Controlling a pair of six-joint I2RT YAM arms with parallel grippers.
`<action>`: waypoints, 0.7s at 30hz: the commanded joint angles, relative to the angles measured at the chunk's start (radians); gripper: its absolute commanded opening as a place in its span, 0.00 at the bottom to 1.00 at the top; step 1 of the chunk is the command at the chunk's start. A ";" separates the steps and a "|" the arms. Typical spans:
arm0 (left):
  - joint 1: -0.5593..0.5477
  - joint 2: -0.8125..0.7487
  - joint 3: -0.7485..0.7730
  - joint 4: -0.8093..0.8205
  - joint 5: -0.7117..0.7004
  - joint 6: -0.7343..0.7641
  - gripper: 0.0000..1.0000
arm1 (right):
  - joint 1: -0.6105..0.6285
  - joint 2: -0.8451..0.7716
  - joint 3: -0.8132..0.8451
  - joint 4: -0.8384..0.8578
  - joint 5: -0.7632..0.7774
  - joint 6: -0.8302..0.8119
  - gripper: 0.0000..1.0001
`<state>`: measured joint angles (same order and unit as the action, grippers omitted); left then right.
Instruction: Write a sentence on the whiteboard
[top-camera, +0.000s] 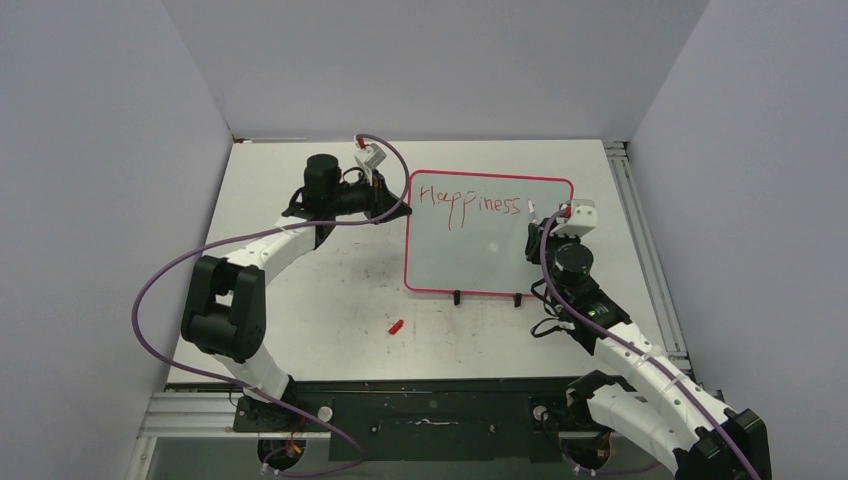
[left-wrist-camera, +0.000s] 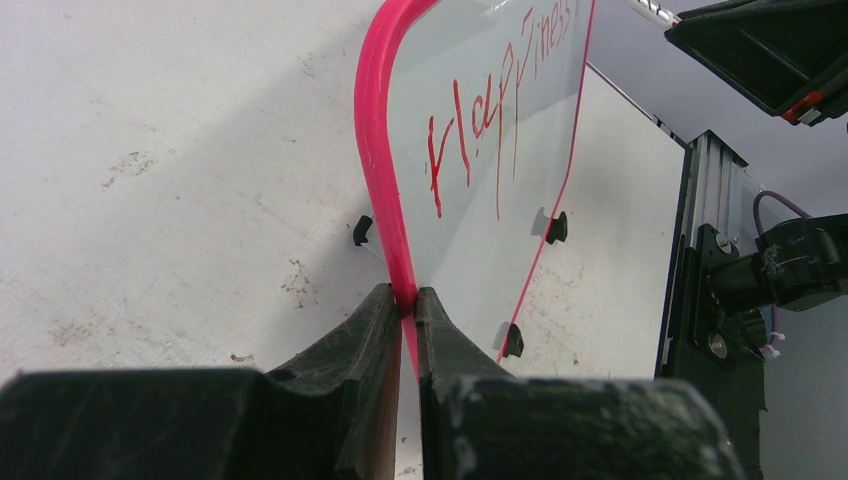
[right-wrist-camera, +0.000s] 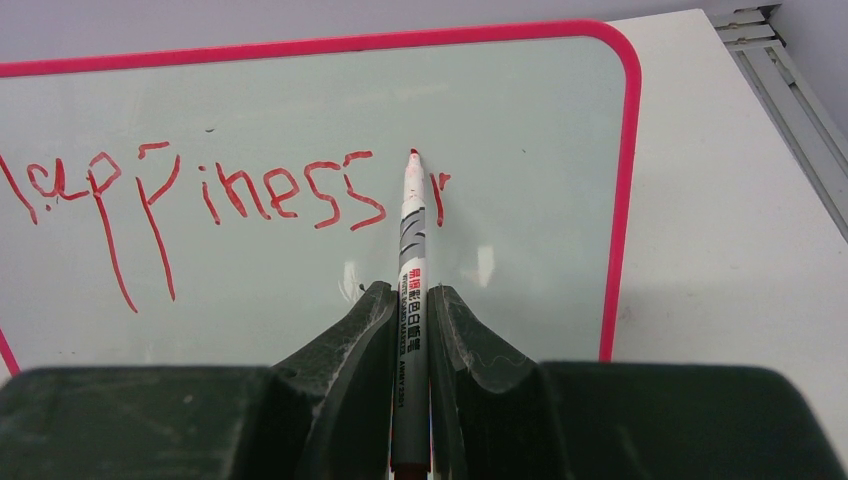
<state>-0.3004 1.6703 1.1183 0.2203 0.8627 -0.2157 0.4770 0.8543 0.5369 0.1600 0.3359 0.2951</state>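
Here sentence (right-wrist-camera: 285, 192) start cropped; right tool (right-wrist-camera: 408, 300) grips marker (right-wrist-camera: 411, 250), left tool (left-wrist-camera: 403, 300) whiteboard (left-wrist-camera: 480, 240).

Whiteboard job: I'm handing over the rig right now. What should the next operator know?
Left gripper: jaws shut on the left rim of the whiteboard.
Right gripper: jaws shut on the marker, tip at the board just past the last word.
Done: the sentence reads "Happiness", plus one short stroke after it.
Left: the remaining words. A small red piece, possibly the cap, lies in front of the board.
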 joint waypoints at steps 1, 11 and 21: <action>0.003 -0.054 0.020 0.050 0.011 0.021 0.00 | -0.007 0.008 0.033 0.050 0.014 -0.008 0.05; 0.003 -0.056 0.021 0.050 0.010 0.021 0.00 | -0.008 -0.115 0.016 0.010 0.069 -0.001 0.05; 0.003 -0.059 0.020 0.049 0.009 0.021 0.00 | -0.012 -0.073 -0.006 0.013 0.059 0.007 0.05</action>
<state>-0.3004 1.6699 1.1183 0.2199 0.8627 -0.2153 0.4759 0.7731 0.5350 0.1524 0.3851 0.2985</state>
